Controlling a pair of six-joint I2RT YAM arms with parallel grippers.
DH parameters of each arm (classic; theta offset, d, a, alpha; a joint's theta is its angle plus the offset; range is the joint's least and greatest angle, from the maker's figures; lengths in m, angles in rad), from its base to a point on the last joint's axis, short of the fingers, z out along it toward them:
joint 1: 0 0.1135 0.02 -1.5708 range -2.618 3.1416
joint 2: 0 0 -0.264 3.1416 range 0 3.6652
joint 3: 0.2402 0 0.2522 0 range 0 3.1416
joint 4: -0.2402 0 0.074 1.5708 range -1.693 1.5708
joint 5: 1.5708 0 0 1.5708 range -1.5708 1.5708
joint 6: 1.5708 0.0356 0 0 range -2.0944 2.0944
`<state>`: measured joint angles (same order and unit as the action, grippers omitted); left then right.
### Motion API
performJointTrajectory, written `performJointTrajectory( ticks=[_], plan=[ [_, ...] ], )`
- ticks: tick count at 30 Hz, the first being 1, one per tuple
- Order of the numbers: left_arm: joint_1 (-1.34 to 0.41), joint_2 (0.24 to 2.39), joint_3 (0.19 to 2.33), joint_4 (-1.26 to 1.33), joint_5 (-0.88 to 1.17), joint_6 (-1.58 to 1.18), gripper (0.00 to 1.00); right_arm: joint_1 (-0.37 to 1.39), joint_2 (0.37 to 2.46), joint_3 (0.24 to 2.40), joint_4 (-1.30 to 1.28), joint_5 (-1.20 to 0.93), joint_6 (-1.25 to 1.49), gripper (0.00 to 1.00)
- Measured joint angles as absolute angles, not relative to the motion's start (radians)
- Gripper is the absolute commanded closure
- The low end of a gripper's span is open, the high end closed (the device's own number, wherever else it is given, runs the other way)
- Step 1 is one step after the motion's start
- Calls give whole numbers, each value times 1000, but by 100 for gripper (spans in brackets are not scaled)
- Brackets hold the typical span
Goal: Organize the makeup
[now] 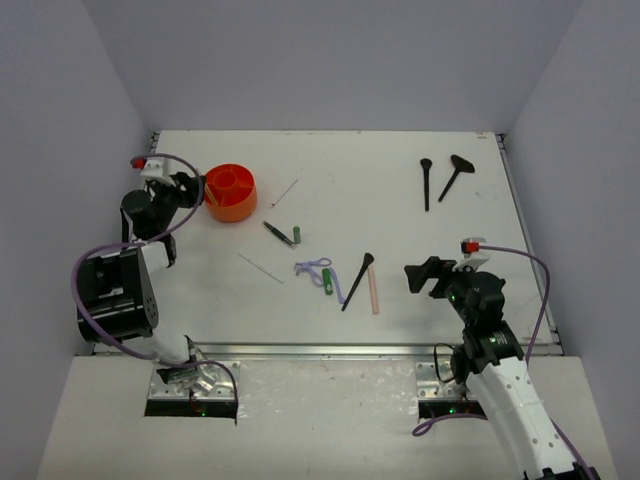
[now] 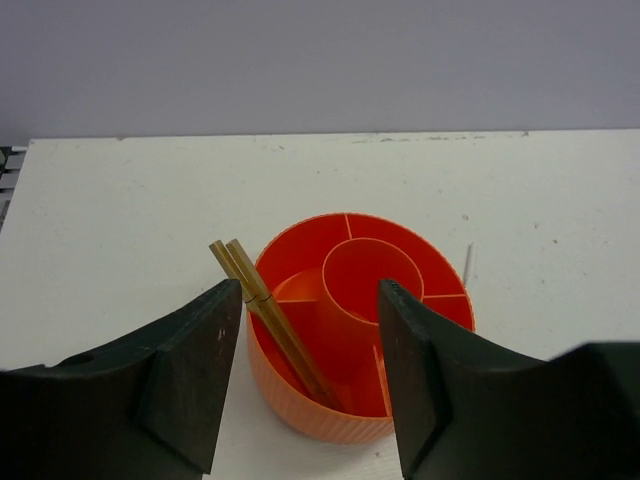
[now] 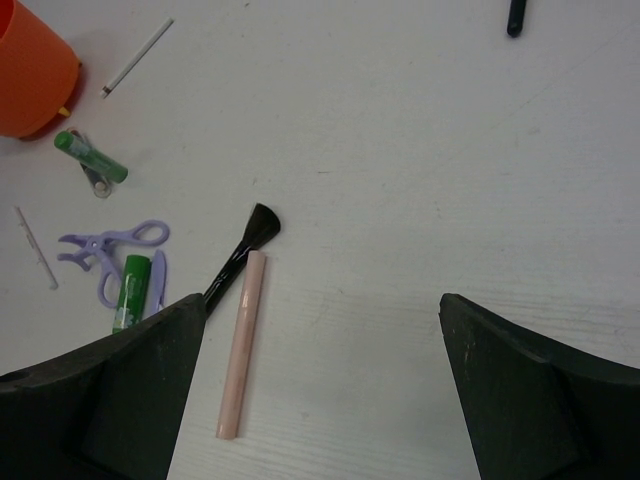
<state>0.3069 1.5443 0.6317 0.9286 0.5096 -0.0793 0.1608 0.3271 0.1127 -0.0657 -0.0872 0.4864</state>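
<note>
Left gripper [image 2: 310,300]: fingers stood apart, clamped on nothing. Just ahead and between them sat the tub [image 2: 300,410]. Two gold sticks [image 2: 272,315] leaned in its outer ring on the left-finger side, lower ends down in the compartment, upper ends over the rim close by that fingertip; whether they touched it could not be told. The tub's round centre well lay farther ahead, nearer the right finger. Past the tub, ahead-right, a pale stick [image 2: 469,262] lay flat on the table [image 2: 120,200]. Right gripper [image 3: 320,300]: fingers spread wide over the table, holding nothing. Nearest, just inside its left finger, the pink stick [image 3: 242,345] lay flat. The brush [image 3: 245,245] lay just beside it, handle passing under that finger, flared head ahead. Left of that finger a green tube [image 3: 130,290] lay against the lilac tool [image 3: 110,245], with a thin stick [image 3: 35,248] beyond them. Farther ahead-left lay a second tube [image 3: 92,158]. Well ahead, seen from above, a slim brush [image 1: 426,185] and a broad brush [image 1: 455,175] lay side by side.
</note>
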Motion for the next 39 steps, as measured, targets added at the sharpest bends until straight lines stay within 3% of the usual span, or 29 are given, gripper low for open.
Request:
performJointTrajectory(
  ticks=[6, 13, 24, 31, 39],
  plan=[
    [307, 1370, 665, 797, 517, -64, 40, 161, 320, 121, -72, -88, 471, 1],
    [275, 1214, 842, 400, 699, 169, 32, 161, 322, 131, -112, -95, 444, 1],
    [-142, 1185, 788, -297, 594, 876, 5, 161, 387, 157, -118, -186, 437, 1],
    [-254, 1415, 796, -419, 444, 1043, 9, 161, 380, 156, -122, -205, 438, 1],
    [-261, 1571, 880, -486, 404, 1134, 15, 161, 349, 155, -140, -211, 437, 1]
  ],
)
